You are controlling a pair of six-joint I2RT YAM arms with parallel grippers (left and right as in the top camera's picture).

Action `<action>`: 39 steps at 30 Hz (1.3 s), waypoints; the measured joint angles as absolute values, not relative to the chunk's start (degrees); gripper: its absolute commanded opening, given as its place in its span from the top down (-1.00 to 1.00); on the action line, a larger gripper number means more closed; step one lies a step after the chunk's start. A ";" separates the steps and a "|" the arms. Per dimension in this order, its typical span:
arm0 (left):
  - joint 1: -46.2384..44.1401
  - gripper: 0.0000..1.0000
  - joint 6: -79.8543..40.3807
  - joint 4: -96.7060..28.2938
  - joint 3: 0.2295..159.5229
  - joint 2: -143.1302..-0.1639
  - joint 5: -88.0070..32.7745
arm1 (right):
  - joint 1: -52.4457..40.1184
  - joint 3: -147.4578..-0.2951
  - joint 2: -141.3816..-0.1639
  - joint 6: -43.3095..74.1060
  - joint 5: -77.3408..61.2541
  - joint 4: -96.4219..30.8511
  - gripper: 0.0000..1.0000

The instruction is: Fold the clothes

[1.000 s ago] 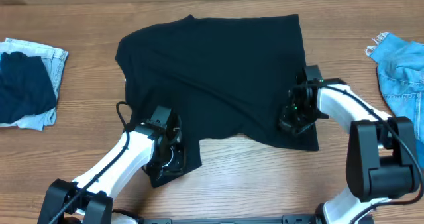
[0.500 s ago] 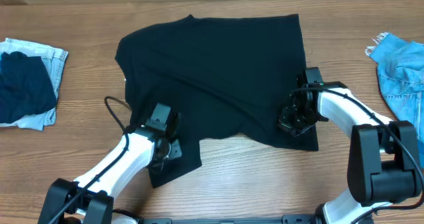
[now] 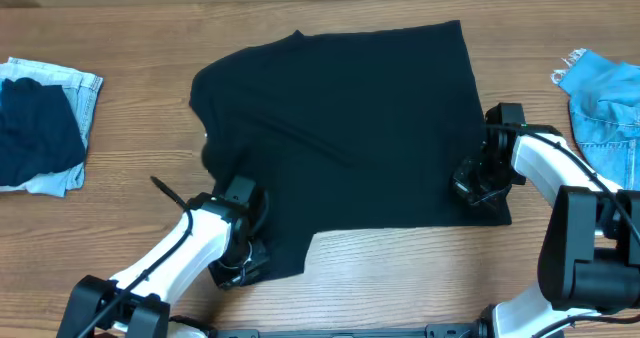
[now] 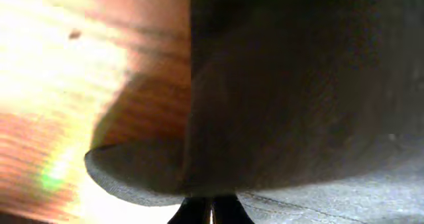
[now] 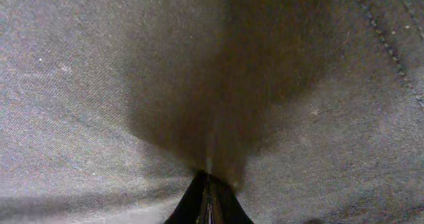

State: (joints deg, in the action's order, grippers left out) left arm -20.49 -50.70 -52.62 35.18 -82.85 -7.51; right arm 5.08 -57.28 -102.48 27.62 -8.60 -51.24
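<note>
A large plain black shirt (image 3: 350,128) lies spread on the wooden table. My left gripper (image 3: 245,253) is shut on its near left corner; in the left wrist view the dark cloth (image 4: 291,91) lifts from the closed jaws (image 4: 211,211). My right gripper (image 3: 480,183) is shut on the shirt's near right edge; the right wrist view shows the cloth (image 5: 212,78) pinched at the closed jaws (image 5: 209,201). A dark navy piece (image 3: 35,128) lies on pale denim (image 3: 80,88) at the far left. A blue denim piece (image 3: 605,103) lies at the right edge.
Bare wooden table (image 3: 400,268) shows along the near edge between my arms. A black cable (image 3: 165,190) sticks out by the left arm. A pale wall runs along the table's far edge.
My right gripper has moved to the right with the shirt in it. The whole shirt has slid right and lies flatter; its near left flap has drawn in.
</note>
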 measured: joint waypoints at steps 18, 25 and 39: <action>-20.49 0.92 -44.49 -64.75 39.48 -83.53 -14.00 | 5.26 -59.16 -103.13 26.50 -4.45 -50.19 0.76; -20.49 0.76 -36.58 -61.36 50.39 -78.41 -11.25 | 5.37 -60.47 -103.15 24.69 -3.40 -47.75 0.26; -13.04 0.34 -32.53 -61.06 71.94 -79.15 19.42 | 5.65 -66.41 -91.61 21.28 -12.16 -47.42 -0.50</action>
